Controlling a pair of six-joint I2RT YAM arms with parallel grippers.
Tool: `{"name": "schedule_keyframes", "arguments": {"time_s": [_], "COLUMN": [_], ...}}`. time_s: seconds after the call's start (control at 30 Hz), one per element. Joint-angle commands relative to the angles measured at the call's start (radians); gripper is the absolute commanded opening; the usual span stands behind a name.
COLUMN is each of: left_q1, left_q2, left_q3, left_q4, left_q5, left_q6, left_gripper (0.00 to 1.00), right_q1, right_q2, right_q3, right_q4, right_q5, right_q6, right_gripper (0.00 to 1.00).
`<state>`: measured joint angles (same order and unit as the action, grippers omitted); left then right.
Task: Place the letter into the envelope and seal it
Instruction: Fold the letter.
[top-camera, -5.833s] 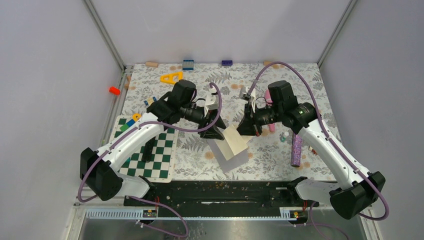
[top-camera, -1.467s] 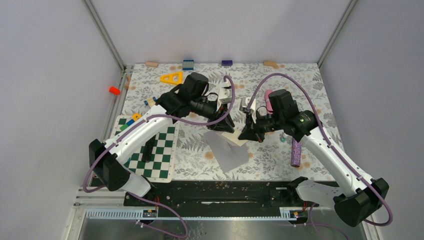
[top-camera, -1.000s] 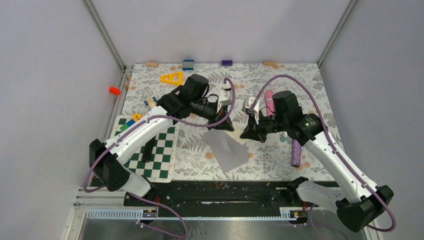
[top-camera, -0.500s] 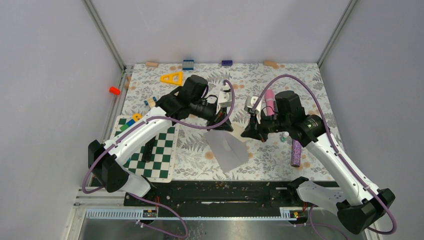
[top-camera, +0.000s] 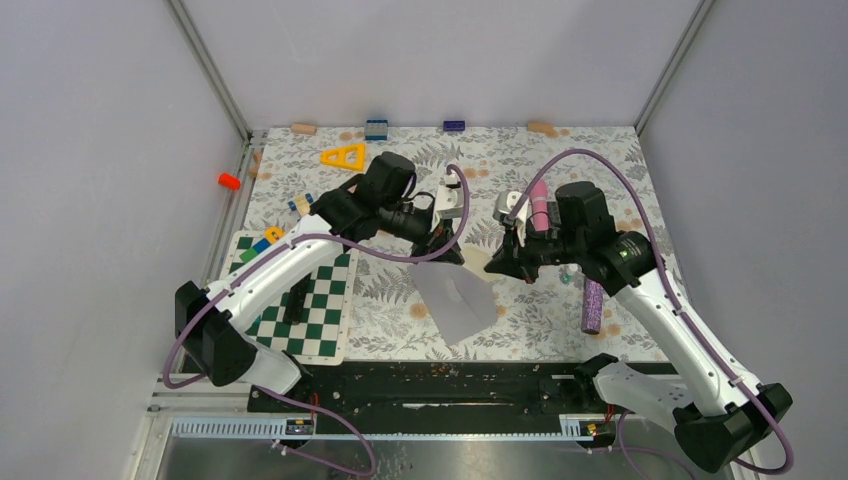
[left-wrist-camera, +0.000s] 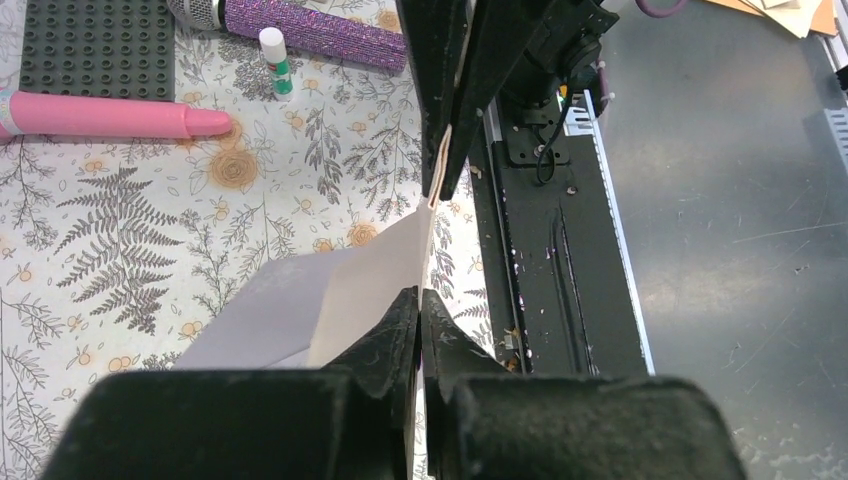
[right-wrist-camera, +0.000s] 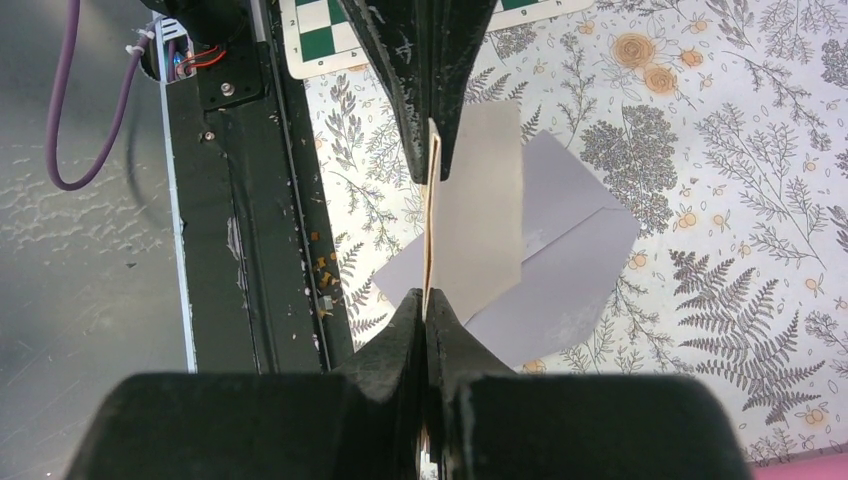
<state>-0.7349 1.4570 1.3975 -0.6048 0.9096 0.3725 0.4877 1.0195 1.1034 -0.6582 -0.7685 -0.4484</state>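
Note:
The tan letter (top-camera: 477, 263) hangs in the air, pinched at opposite edges by both grippers and stretched between them. My left gripper (top-camera: 456, 256) is shut on its left edge and my right gripper (top-camera: 497, 266) on its right edge. The grey envelope (top-camera: 455, 306) lies flat on the table just below. In the left wrist view the letter (left-wrist-camera: 375, 285) runs edge-on from my left gripper (left-wrist-camera: 421, 296) over the envelope (left-wrist-camera: 255, 318). From the right wrist, the letter (right-wrist-camera: 482, 215) stands above the envelope (right-wrist-camera: 575, 265), with the right gripper (right-wrist-camera: 427, 298) closed on it.
A pink marker (top-camera: 537, 198) and a purple glitter tube (top-camera: 592, 305) lie right of the envelope. A small glue bottle (left-wrist-camera: 274, 60) and a dark studded plate (left-wrist-camera: 95, 50) are near them. A chessboard (top-camera: 300, 300) sits at the left and a yellow triangle (top-camera: 343, 155) at the back.
Both grippers have drifted slightly right over the envelope. Less of the tan sheet shows between them. The envelope has not moved.

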Motion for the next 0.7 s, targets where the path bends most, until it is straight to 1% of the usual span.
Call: {"name": "schedule_keyframes", "arguments": {"time_s": [0.0,0.03,0.07,0.1,0.13,0.2,0.23,0.27,0.3,0.33,0.4,0.43,0.47,0.5,0.53,0.6,0.63,0.67], "left_q1": [0.002,0.003,0.003,0.003,0.003,0.003,0.004,0.004,0.004,0.004,0.003,0.003,0.004,0.005,0.006,0.008,0.008,0.008], "left_q2": [-0.037,-0.036,-0.036,-0.037,-0.038,-0.041,-0.042,-0.043,-0.043,-0.044,-0.049,-0.050,-0.050,-0.050,-0.052,-0.054,-0.055,-0.055], "left_q3": [-0.002,-0.001,0.001,0.003,0.002,-0.001,-0.002,-0.002,-0.001,-0.002,-0.008,-0.007,-0.006,-0.006,-0.007,-0.011,-0.014,-0.015], "left_q4": [-0.018,-0.019,-0.024,-0.030,-0.033,-0.038,-0.038,-0.040,-0.044,-0.049,-0.053,-0.054,-0.054,-0.057,-0.061,-0.064,-0.065,-0.065], "left_q5": [-0.008,-0.012,-0.014,-0.015,-0.016,-0.014,-0.018,-0.022,-0.023,-0.022,-0.014,-0.015,-0.021,-0.025,-0.026,-0.024,-0.026,-0.028], "left_q6": [0.035,0.034,0.039,0.044,0.045,0.053,0.054,0.055,0.061,0.065,0.075,0.075,0.073,0.075,0.081,0.087,0.088,0.088], "left_gripper": [0.06,0.19,0.19,0.04,0.00,0.00,0.10,0.13,0.05,0.00,0.00,0.03,0.08,0.05,0.00,0.00,0.08,0.18], "right_q1": [-0.014,-0.016,-0.018,-0.020,-0.022,-0.028,-0.031,-0.033,-0.035,-0.036,-0.040,-0.042,-0.044,-0.045,-0.046,-0.050,-0.051,-0.052], "right_q2": [-0.025,-0.027,-0.030,-0.033,-0.037,-0.045,-0.049,-0.051,-0.054,-0.055,-0.056,-0.057,-0.057,-0.058,-0.060,-0.062,-0.066,-0.068], "right_q3": [0.015,0.016,0.018,0.019,0.019,0.020,0.019,0.019,0.019,0.019,0.019,0.021,0.022,0.022,0.022,0.022,0.023,0.024], "right_q4": [0.035,0.035,0.035,0.035,0.035,0.041,0.042,0.044,0.046,0.047,0.051,0.051,0.051,0.051,0.051,0.053,0.055,0.055], "right_q5": [-0.003,-0.001,0.003,0.007,0.010,0.016,0.018,0.020,0.021,0.023,0.029,0.030,0.032,0.034,0.036,0.042,0.044,0.046], "right_q6": [0.010,0.010,0.010,0.010,0.011,0.013,0.014,0.013,0.014,0.015,0.016,0.016,0.016,0.016,0.016,0.016,0.016,0.016], "right_gripper": [0.00,0.00,0.00,0.00,0.00,0.00,0.00,0.00,0.00,0.00,0.00,0.00,0.00,0.00,0.00,0.00,0.00,0.00]}}
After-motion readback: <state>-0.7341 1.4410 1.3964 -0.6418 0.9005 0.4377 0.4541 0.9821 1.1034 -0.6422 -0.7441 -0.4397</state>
